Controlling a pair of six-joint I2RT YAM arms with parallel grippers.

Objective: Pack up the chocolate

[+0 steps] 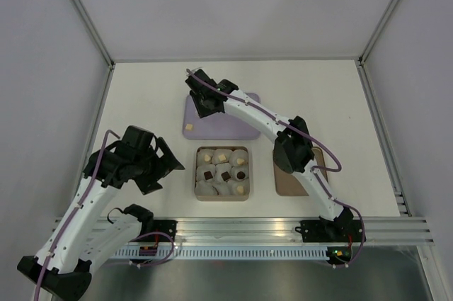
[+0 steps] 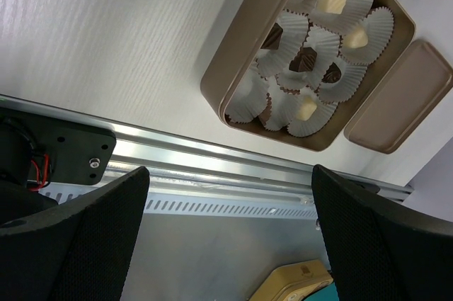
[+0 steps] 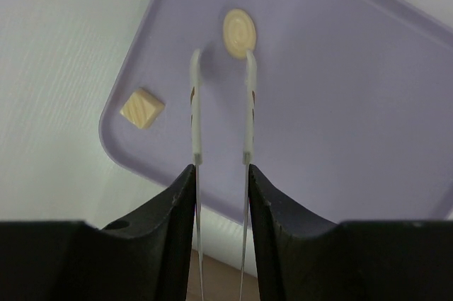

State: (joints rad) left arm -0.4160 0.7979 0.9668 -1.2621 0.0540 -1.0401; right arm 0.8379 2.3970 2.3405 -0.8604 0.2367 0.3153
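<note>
**Narrowly parted, nothing gripped**

Over the purple tray (image 3: 340, 103) hang the right fingers (image 3: 248, 113), their thin tips a narrow gap apart and gripping nothing. A round cream chocolate (image 3: 239, 32) lies on the tray right at those tips. The right tip overlaps its edge in the wrist view, and I cannot tell whether they touch. A square cream chocolate (image 3: 142, 108) sits off to the left, near the tray's rounded corner and just inside the rim. To the right of the tips the tray is open lilac surface.

Spread wide and holding nothing, the left fingers (image 2: 78, 237) hover left of the brown box (image 2: 237, 46), near the front edge. Bare worktop (image 1: 141, 95) stretches away from the box's left wall.

Inside the box, white paper cups (image 2: 382, 28) stand packed edge to edge. Some carry cream chocolates (image 2: 333, 1), some dark chocolates (image 2: 304, 60). The flat brown lid (image 2: 400, 99) lies just beside the box on its right, partly under the right arm in the overhead view.

An aluminium rail (image 2: 212, 173) runs along the near edge. Pale grey panels (image 1: 226, 3) close in the white worktop on the left, far and right sides.
</note>
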